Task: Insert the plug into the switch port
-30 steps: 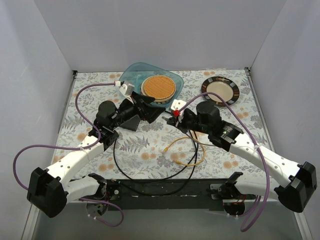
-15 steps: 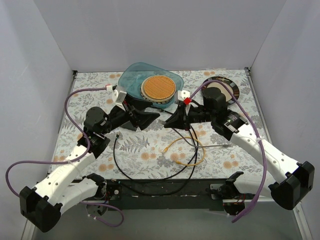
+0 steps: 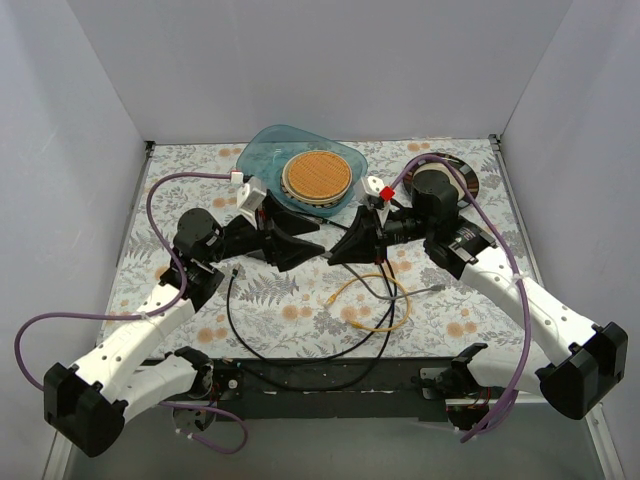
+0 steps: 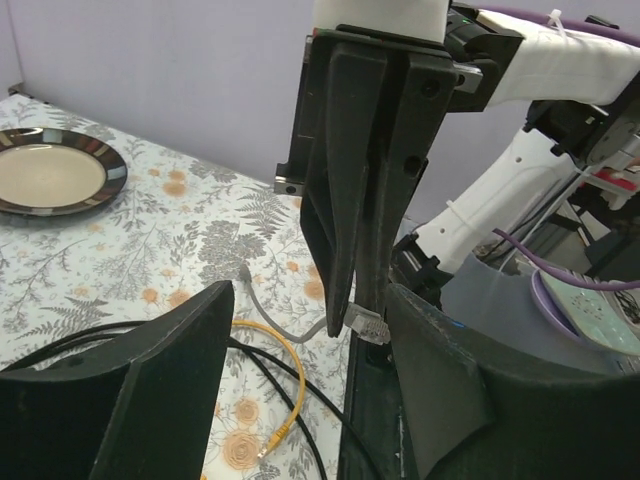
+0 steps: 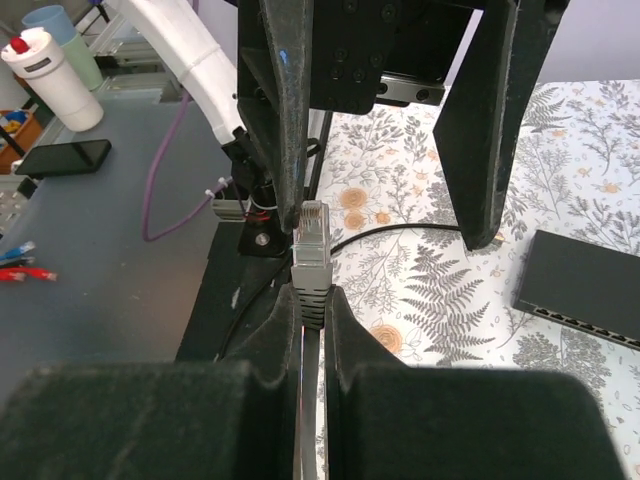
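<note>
My right gripper (image 5: 312,300) is shut on the grey boot of the plug (image 5: 312,235), whose clear tip points forward. The switch (image 5: 580,285), a flat black box with a row of ports along its edge, lies on the table to the plug's left. I cannot make it out in the top view. My left gripper (image 4: 305,300) is open and empty, and faces the right gripper (image 3: 335,255) tip to tip. In the left wrist view the plug (image 4: 365,322) hangs between my open left fingers. My left gripper (image 3: 312,245) is held above the table.
A yellow cable (image 3: 370,305) and a black cable (image 3: 235,320) loop on the floral table in front of the grippers. The plug's grey cable (image 3: 430,289) trails right. A teal tray (image 3: 265,160) with a cork disc stands behind. A dark-rimmed plate (image 3: 465,185) sits back right.
My right gripper has swung round to point left with the plug. My left gripper has drawn back and turned right, so the two now face each other closely.
</note>
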### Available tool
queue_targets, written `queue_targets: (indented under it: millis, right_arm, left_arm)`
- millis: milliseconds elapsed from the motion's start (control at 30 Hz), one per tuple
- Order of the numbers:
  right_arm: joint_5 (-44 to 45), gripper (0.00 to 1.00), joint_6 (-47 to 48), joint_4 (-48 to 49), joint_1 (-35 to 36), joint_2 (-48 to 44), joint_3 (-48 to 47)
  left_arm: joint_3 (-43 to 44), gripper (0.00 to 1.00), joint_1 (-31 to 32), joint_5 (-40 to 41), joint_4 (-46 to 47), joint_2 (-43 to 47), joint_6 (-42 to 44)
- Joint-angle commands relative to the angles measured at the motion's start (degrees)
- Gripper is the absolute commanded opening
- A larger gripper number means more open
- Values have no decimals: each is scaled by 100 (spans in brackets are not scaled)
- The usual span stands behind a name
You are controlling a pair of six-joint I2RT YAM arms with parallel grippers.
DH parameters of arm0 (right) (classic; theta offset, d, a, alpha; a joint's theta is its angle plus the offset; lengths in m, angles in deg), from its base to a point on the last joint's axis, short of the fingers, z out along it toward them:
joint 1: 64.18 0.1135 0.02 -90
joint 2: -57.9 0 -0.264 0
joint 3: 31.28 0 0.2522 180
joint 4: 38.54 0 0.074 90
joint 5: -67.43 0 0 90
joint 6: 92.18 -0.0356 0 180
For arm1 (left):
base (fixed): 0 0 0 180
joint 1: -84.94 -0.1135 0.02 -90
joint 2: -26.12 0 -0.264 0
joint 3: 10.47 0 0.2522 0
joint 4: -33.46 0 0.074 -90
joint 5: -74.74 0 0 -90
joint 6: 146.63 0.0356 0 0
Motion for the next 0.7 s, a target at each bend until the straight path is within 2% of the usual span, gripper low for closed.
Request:
queue_targets:
  millis: [0,233,467,567,667]
  right_arm:
    - [-104,1,-310,464,-56,-117,-71]
    - [73,1,-468,613,-135,-91,-19]
    - [-6,1,-530,613,-152,-3,-27]
    - [-42,1,-530,604,-152,41,-19]
    - [-33,1,-530,604,-152,67,-19]
  left_arm:
    - [205,58,2,-597,69,31,-59]
    - [240,56,2,-922,122,-56,-94]
    - [214,52,2,-791,393,-136,-287]
    - [100,56,11,-764,841,-136,-559]
    - [73,57,29,-729,1000,-144,-630]
